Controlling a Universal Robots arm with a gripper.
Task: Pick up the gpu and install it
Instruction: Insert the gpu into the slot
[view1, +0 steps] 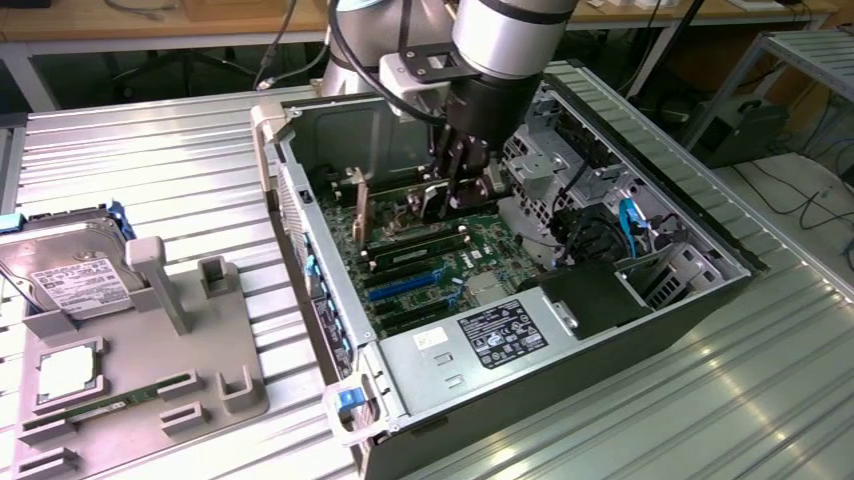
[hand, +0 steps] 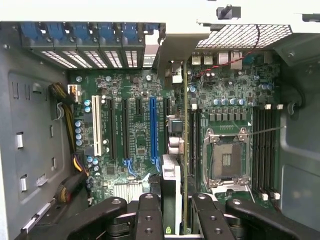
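**Gpu held on edge inside the open case**

The gpu (hand: 172, 187) is inside the computer case (view1: 694, 225). It stands on edge above the motherboard (hand: 135, 100), and the gripper (hand: 175, 210) is pinching it, one dark finger pressed on each face. In the wrist view the card's thin green edge runs away from the fingers toward the back panel. It lies between the long blue slot (hand: 153, 130) and the bare CPU socket (hand: 227, 160). I cannot tell whether it sits in a slot or hangs just over one.

A white slot (hand: 95, 132) lies beyond the blue slot, with a yellow and black cable bundle (hand: 70, 130) running along the case wall near it. On the far side of the socket are the memory slots (hand: 265, 150). A row of blue latches (hand: 80, 32) lines the back panel, and a red and black wire (hand: 225, 65) crosses near the ports.

In the exterior view the metal drive cage (view1: 541, 160) stands just beside the gripper on the exterior view's right. The power supply (view1: 501, 335) fills the near end of the case.

Outside the case, on the exterior view's left, a grey fixture tray (view1: 147, 350) holds a silver hard drive (view1: 67, 275) and a narrow green memory stick (view1: 100, 408).

The power supply's dark label and the drive's white label carry print too small to read. A small green mark on the card near the fingers is also unreadable.
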